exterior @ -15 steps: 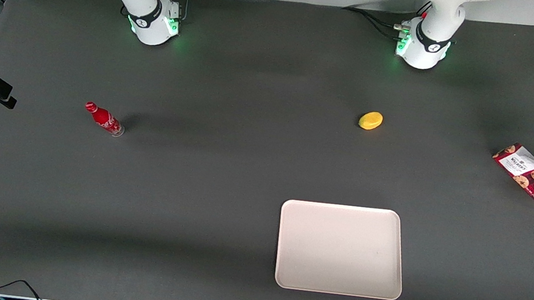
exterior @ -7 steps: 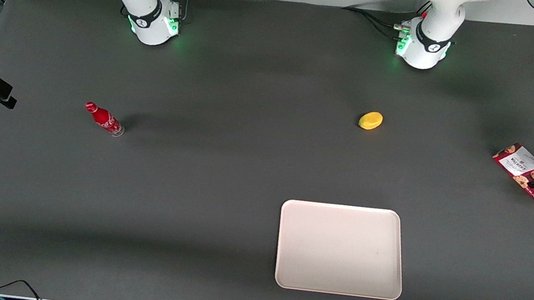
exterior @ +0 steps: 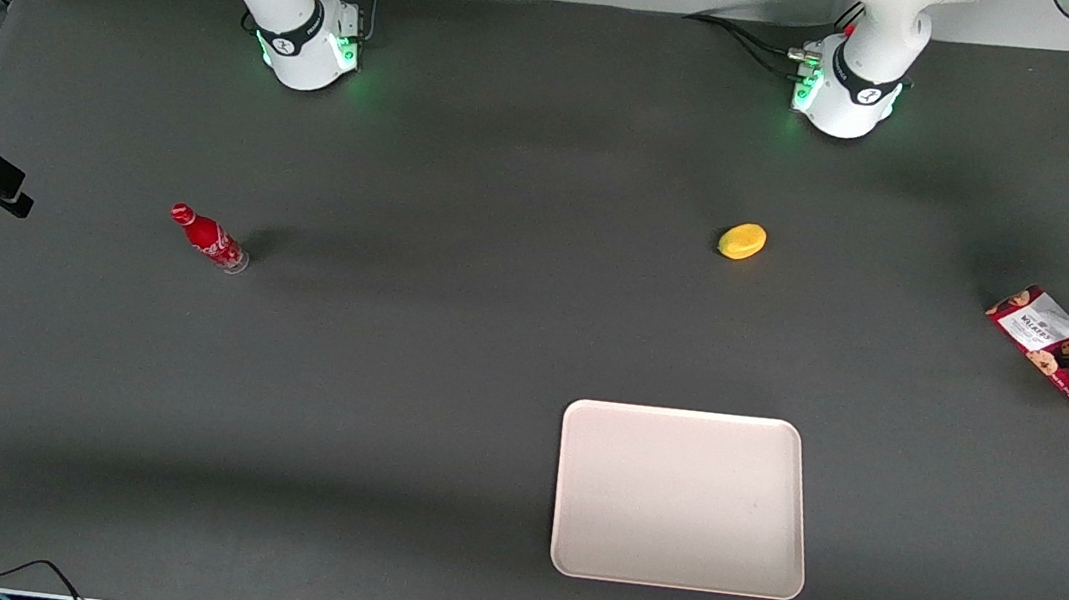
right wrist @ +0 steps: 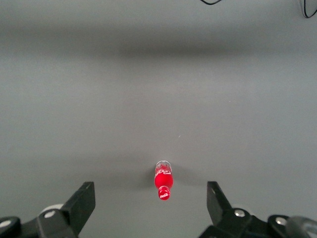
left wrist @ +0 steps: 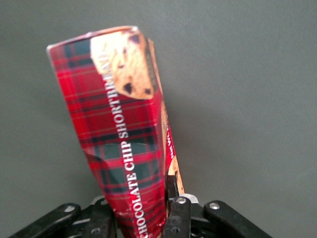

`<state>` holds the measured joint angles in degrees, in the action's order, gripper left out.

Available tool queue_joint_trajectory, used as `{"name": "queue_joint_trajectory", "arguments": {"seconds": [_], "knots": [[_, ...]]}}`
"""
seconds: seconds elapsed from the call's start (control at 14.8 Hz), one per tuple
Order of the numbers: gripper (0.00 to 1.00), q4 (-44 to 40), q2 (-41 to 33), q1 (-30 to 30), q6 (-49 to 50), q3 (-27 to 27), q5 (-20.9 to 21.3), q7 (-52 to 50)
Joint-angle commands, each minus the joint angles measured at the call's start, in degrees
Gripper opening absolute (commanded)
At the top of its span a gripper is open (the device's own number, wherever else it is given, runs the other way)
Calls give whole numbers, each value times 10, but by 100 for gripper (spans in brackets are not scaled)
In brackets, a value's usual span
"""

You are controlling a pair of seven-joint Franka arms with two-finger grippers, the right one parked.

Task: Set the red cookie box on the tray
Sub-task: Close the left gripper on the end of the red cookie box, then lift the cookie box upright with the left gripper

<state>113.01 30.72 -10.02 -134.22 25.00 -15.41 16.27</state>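
your gripper has its fingers clamped on the red cookie box, out at the working arm's end of the dark table, well apart from the cream tray, farther from the camera

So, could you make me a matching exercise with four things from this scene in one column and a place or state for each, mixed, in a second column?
Things:
1. cookie box
2. tray
3. lemon
4. bottle

Places or states:
A. nothing on it, nearest to the front camera
B. stands toward the parked arm's end of the table
C. between the fingers of the gripper, at the working arm's end of the table
D. lies farther from the front camera than the tray

Pairs: 1-C, 2-A, 3-D, 4-B
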Motion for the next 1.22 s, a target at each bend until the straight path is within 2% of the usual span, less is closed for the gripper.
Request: {"name": "queue_joint_trajectory", "arguments": {"seconds": [0.0,0.27,0.61,0.88,1.15], "knots": [[0,-7,-6,7,29,4,-8,40],[0,-36,-8,7,60,4,-1,57],[0,-245,-7,31,308,-4,30,73],[0,-359,-9,47,383,-91,81,66],[0,-428,-8,70,424,-191,111,-11]]}}
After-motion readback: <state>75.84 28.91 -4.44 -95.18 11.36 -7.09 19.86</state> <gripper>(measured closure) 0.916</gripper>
